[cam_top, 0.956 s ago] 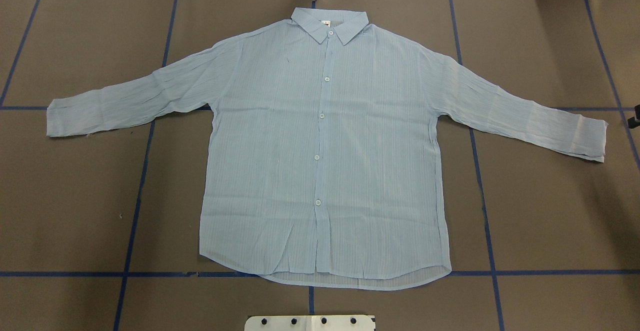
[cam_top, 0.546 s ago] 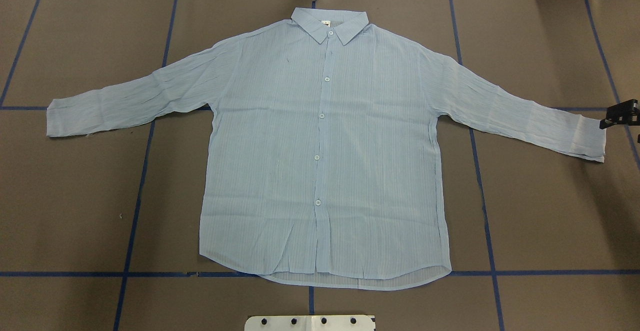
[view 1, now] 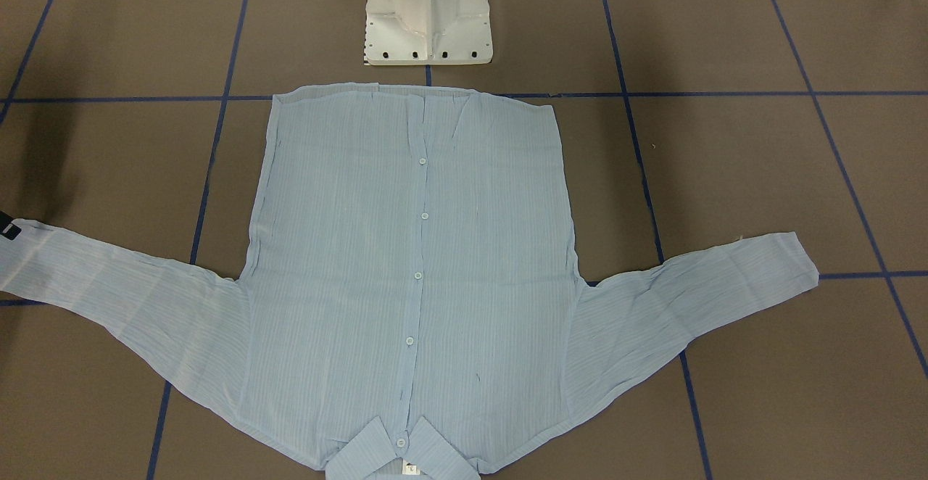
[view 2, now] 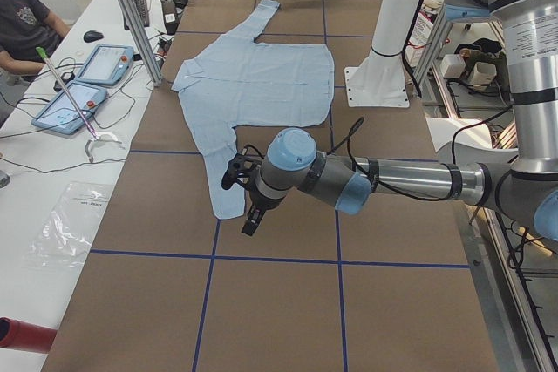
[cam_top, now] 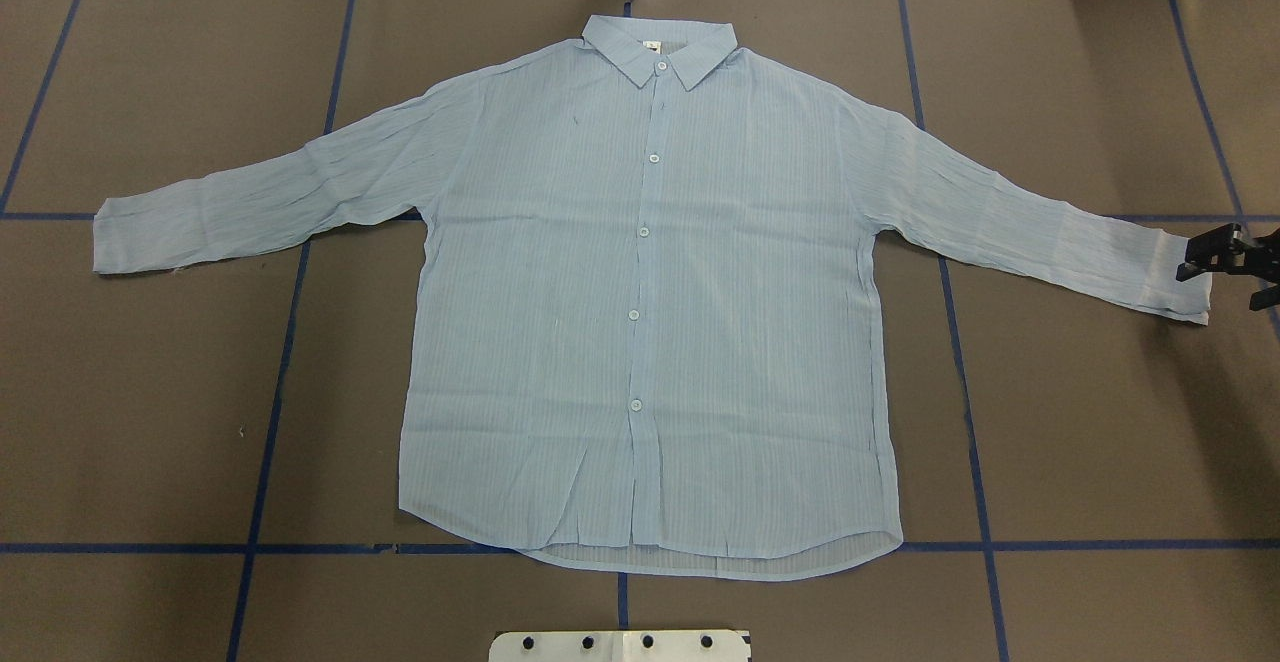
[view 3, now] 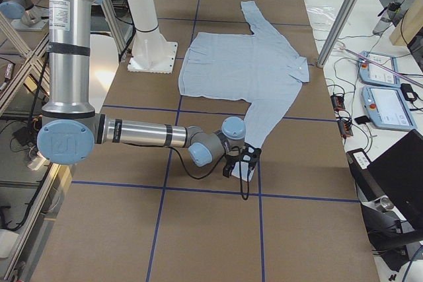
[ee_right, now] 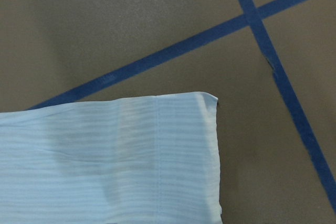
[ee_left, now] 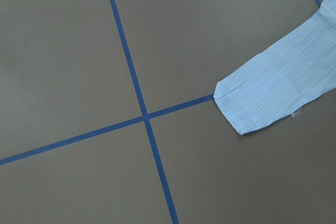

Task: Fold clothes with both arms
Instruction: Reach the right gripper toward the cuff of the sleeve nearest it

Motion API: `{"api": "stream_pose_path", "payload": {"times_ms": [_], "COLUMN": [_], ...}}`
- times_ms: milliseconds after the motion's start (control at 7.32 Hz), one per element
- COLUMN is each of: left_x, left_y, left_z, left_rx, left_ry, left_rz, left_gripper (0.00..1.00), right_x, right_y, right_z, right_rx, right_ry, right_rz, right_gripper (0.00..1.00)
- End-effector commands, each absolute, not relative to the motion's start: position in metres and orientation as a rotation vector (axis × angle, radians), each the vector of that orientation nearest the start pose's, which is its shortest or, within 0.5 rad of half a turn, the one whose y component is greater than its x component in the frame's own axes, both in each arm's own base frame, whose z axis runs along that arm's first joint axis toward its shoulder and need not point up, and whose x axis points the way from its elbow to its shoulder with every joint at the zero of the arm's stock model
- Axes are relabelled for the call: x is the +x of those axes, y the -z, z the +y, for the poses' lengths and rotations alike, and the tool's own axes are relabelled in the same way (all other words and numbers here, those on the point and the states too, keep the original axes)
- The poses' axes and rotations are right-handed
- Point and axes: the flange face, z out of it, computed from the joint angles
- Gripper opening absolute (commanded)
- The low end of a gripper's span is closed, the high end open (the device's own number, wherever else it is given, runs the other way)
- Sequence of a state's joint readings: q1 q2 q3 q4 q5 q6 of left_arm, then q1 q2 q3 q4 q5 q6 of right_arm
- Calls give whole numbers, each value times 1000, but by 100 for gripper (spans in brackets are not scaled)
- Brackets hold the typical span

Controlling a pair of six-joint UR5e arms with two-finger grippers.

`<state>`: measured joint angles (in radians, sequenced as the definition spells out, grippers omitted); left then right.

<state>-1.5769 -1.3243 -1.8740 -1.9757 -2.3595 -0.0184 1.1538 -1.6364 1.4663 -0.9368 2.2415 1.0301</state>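
Table: one shirt lies flat mid-frame, buttons up, collar at top, two sleeves spread. Looks like pre-grasp for the sleeve fold. Right gripper at right edge, fingers apart at the cuff, holding nothing. Left gripper is high up near the other cuff; open. Next: drop, pinch both layers. Five buttons.
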Motion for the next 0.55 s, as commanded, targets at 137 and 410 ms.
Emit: {"api": "stream_pose_path", "payload": {"times_ms": [137, 410], "left_x": [-65, -65], "left_y": [-568, -568], "left_z": [-408, -408], "left_rx": [438, 437], "left_ry": [-161, -161], "left_rz": [776, 776], "left_gripper": [100, 100], "right_x": [-141, -149], "right_y": [-683, -685], "right_z": [-467, -464], "right_rx": [-123, -134], "right_ry": [-407, -394], "right_rz": [-790, -784], "right_gripper": [87, 85]}}
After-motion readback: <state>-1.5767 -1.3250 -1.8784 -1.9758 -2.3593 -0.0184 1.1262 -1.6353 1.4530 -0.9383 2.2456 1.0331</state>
